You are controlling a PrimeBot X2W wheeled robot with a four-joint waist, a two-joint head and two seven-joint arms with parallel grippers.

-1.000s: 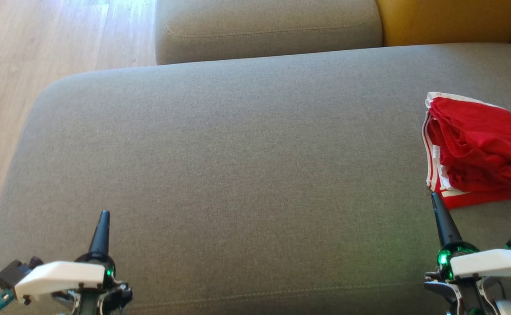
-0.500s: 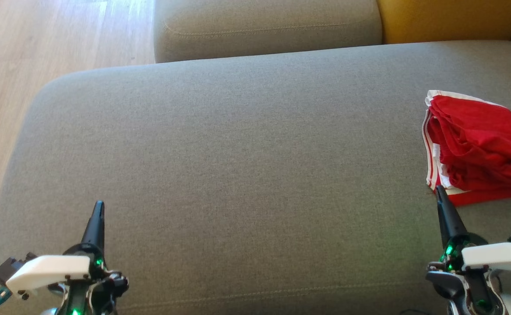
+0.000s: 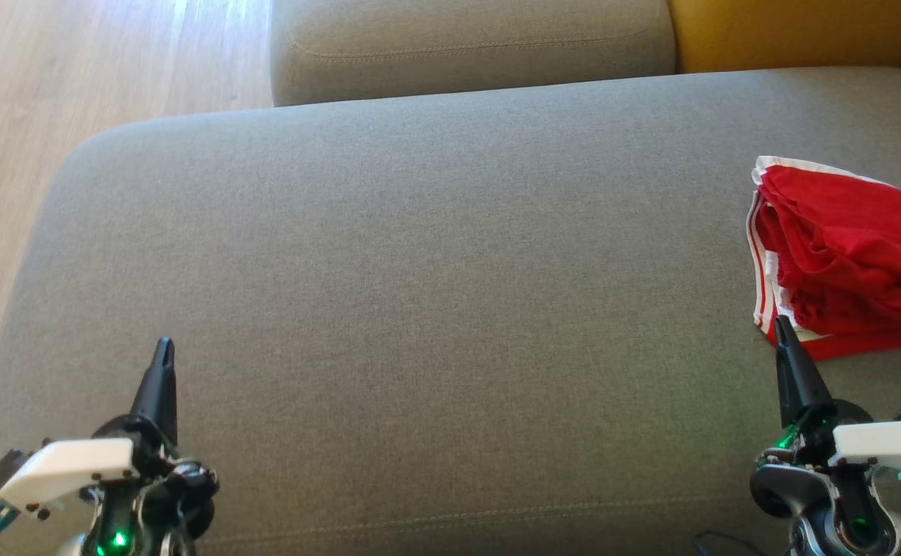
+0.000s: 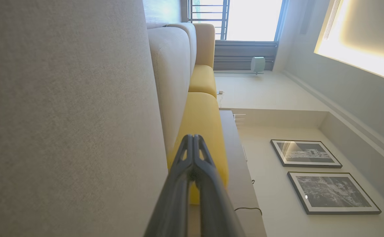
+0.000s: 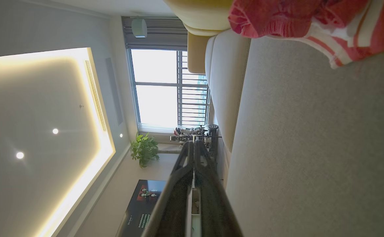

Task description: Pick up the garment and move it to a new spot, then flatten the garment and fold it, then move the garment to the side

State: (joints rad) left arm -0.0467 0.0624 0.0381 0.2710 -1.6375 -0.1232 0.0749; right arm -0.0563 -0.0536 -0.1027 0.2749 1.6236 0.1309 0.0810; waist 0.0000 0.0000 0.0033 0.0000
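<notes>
We are seeing left tool [image 3: 163, 346] and right tool [image 3: 782, 323] closed, empty; garment [image 3: 844, 255] lying on sofa [image 3: 419, 270], seemingly beside right tool.

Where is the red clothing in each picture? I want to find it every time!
Head view: the red garment lies at the right edge, on the grey seat.
Right wrist view: the red garment sits in the top right corner; this view is turned sideways.
Left wrist view: this one looks along the grey seat toward framed pictures.
Shared landmark: the yellow cushion.
</notes>
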